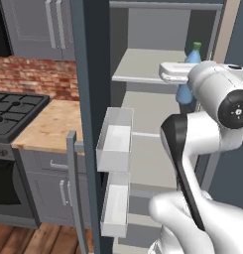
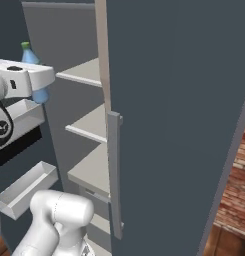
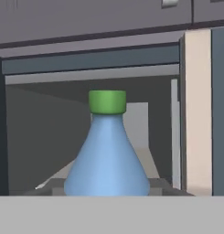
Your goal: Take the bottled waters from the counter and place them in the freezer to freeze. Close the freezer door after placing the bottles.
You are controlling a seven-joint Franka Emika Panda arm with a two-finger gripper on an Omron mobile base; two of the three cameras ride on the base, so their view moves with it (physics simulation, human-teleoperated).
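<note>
I have the blue bottle (image 3: 107, 160) with the green cap (image 3: 107, 101) clenched in the gripper (image 1: 185, 84), upright, cap up. In the hand view it sits dead centre, its wide lower body cut off by the bottom of the picture, so I cannot see the finger pads themselves; the jaws are drawn in as far as they go on it.

I take the freezer (image 1: 143, 64) as my landmark. The bottle (image 1: 188, 74) is up at the right side of the freezer's open interior, at the level of the upper pale shelf (image 1: 143, 67), still out in front of the opening. Its base does not touch that shelf; the white hand covers the middle, and the lower part shows beneath it. From the right base view the same bottle (image 2: 34, 75) shows behind the hand, cap (image 2: 25, 46) above it, to the left of the freezer shelves (image 2: 86, 72).

The freezer door (image 1: 88, 124) stands open, swung out to the left of the freezer, with 2 white inner bins (image 1: 115, 139) facing the compartment. Left of the door lies the counter (image 1: 51, 124), and beyond that the black stove (image 1: 14, 114). A second tall slate panel with a grey bar handle (image 2: 114, 170) stands to the right of the freezer.
</note>
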